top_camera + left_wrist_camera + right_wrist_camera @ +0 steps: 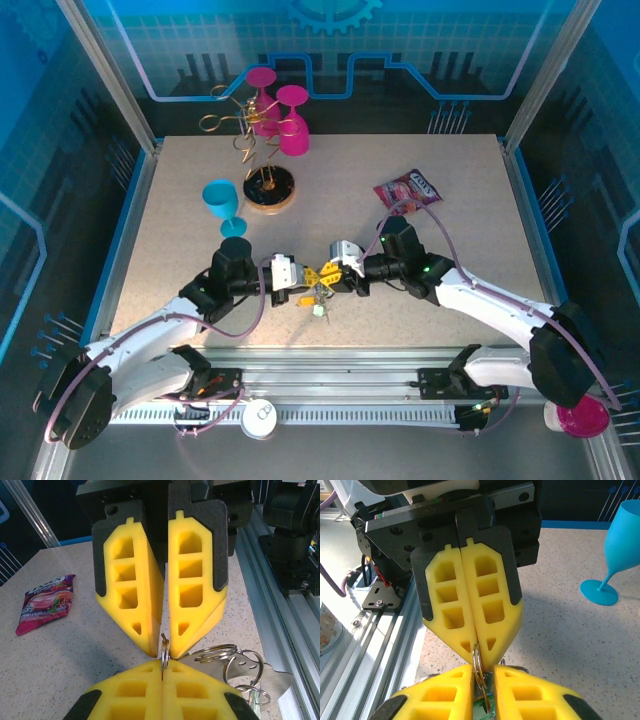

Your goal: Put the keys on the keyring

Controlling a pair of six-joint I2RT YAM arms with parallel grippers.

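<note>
Left gripper (479,654) pinching keyring (476,661), right gripper (483,674) astride

White left arm (140,350) and right arm (490,300), black joints, purple cables (250,310); left tool (162,672) and right tool (482,672) have yellow fingers (132,580).

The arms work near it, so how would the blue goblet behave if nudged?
The blue goblet stands upright on a thin stem and a small round foot, so a nudge at the bowl would probably tip it. It looks like plastic, so it is likely light. Once down, its round bowl may roll.
</note>
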